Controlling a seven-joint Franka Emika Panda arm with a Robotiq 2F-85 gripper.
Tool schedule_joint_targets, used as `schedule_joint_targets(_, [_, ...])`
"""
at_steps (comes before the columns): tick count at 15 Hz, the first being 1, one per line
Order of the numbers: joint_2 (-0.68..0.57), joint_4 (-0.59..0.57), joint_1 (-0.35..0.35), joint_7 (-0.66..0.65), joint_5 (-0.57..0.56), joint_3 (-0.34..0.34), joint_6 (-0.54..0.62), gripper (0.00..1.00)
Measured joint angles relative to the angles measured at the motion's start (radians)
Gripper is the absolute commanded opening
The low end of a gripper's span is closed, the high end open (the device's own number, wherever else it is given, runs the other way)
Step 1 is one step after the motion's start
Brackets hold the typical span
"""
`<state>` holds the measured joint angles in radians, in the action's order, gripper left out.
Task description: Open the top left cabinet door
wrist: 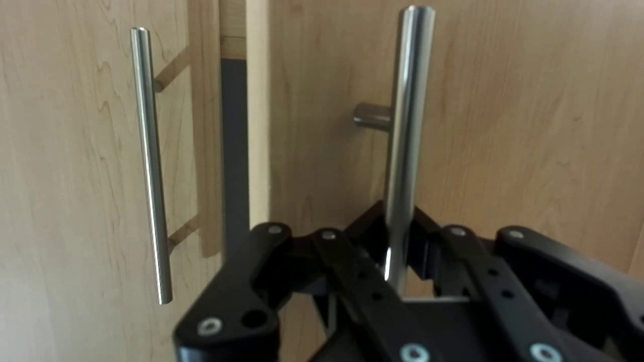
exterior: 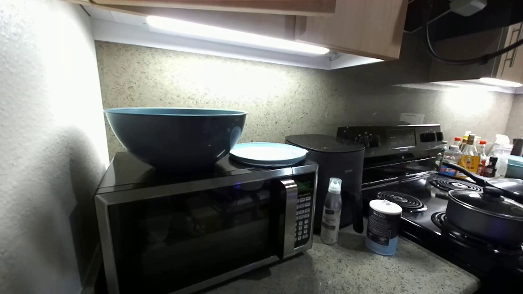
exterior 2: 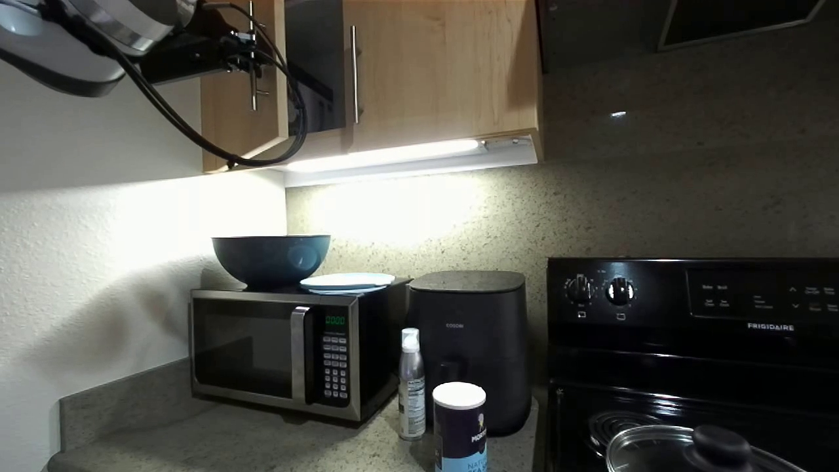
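Your gripper [wrist: 400,236] enters from the bottom edge of the wrist view, one finger to each side of a steel bar handle [wrist: 410,100]; the jaws are pinching the bar toward its end nearest that edge. The handle is fixed to the left cabinet door [exterior 2: 226,124], the subject of your task, found near the upper left corner of an exterior view, beside the white side wall [exterior 2: 131,216]. The door stands ajar: its free edge is apart from the right cabinet door [exterior 2: 446,72], with a dark opening between them. In the wrist view you see that opening as a narrow strip along the door's edge, and past it a second bar handle [wrist: 151,166], untouched. Part of the arm [exterior 2: 46,52] occupies the upper left corner of an exterior view, and a looped black cable [exterior 2: 244,161] hangs before the door. In both exterior views the under-cabinet light [exterior 2: 387,155] is lit. Below, the microwave [exterior: 196,228] stands toward the back left corner of the speckled countertop [exterior: 421,271]. On its top, a dark blue bowl [exterior: 175,139] sits toward the left edge and a pale blue disc [exterior: 267,152], plate or lid you cannot tell, at the right edge. A spray bottle [exterior 2: 411,393] stands upright just beside the microwave's right front corner, before the black air fryer [exterior 2: 468,354]. A Morton salt canister [exterior: 384,228] is upright near the countertop's right edge, where the Frigidaire range [exterior 2: 655,337] adjoins; a glass-lidded pan [exterior: 482,216] sits toward the range's front left corner.
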<state>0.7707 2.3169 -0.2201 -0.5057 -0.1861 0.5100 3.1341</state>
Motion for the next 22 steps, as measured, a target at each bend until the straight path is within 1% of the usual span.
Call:
schedule_joint_targets(2, [0.055, 0.03, -0.031, -0.061, 0.0, 0.032, 0.018, 0.07])
schedule_joint_targets(6, [0.156, 0.066, -0.076, -0.164, -0.001, 0.087, 0.019, 0.07])
schedule_joint_targets(10, [0.222, 0.089, -0.097, -0.205, 0.0, 0.12, 0.026, 0.07])
schedule_joint_targets(12, [0.225, 0.09, -0.103, -0.207, 0.0, 0.123, 0.028, 0.07])
schedule_joint_targets(13, [0.222, 0.086, -0.106, -0.199, 0.022, 0.133, 0.028, 0.07])
schedule_joint_targets(15, [0.218, 0.083, -0.107, -0.156, 0.064, 0.144, 0.027, 0.07])
schedule_joint_targets(17, [0.219, 0.082, -0.106, -0.11, 0.083, 0.149, 0.025, 0.07])
schedule_joint_targets(19, [0.223, 0.076, -0.104, -0.079, 0.099, 0.155, 0.003, 0.07])
schedule_joint_targets(22, [0.245, 0.057, -0.106, -0.067, 0.116, 0.17, -0.06, 0.07])
